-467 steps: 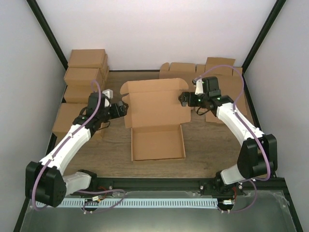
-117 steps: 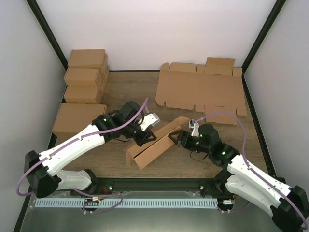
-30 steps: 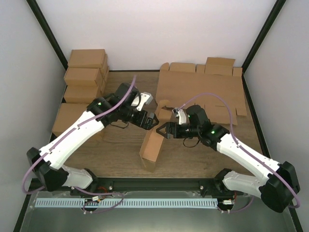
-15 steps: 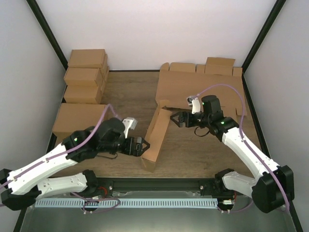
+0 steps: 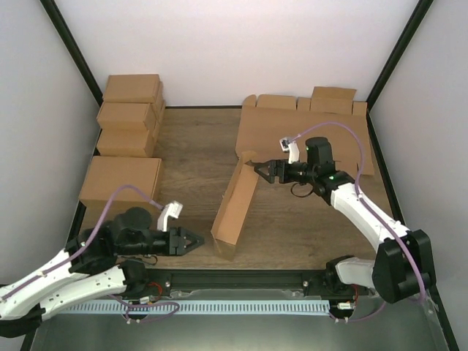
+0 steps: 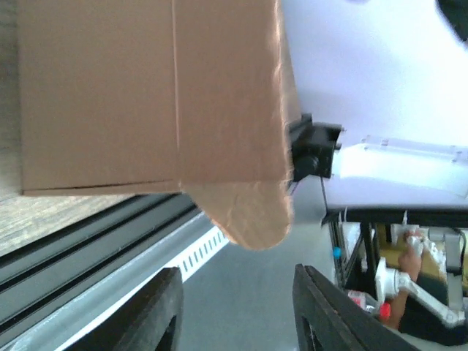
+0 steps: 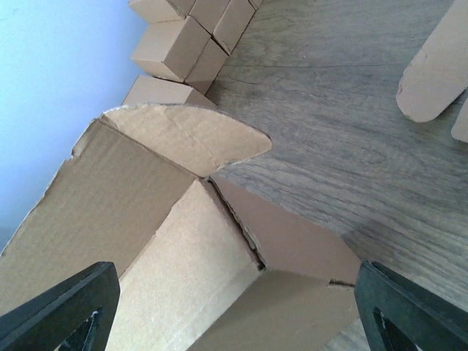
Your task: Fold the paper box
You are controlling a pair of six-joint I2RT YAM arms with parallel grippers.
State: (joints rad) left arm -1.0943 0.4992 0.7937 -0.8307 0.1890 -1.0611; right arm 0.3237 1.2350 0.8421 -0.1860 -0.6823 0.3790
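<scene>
Jaws both stand apart, holding nothing: left gripper [image 5: 194, 240] partly, right gripper [image 5: 260, 170] wide. Paper box [image 5: 235, 207] stands on edge, frame centre. Suggest steadying both ends squarely before tucking rounded tab [image 7: 194, 135].

Four plain brown cartons [image 5: 128, 115] sit in the upper left of the top view, ranged along the left wall, and the lowest one in the frame is the widest. Flat brown cardboard sheets [image 5: 307, 131] with notched edges lie overlapping in the upper right. Both rest on a wood-grain table [image 5: 194, 146]. A slotted metal rail [image 5: 241, 306] runs along the bottom edge.
</scene>
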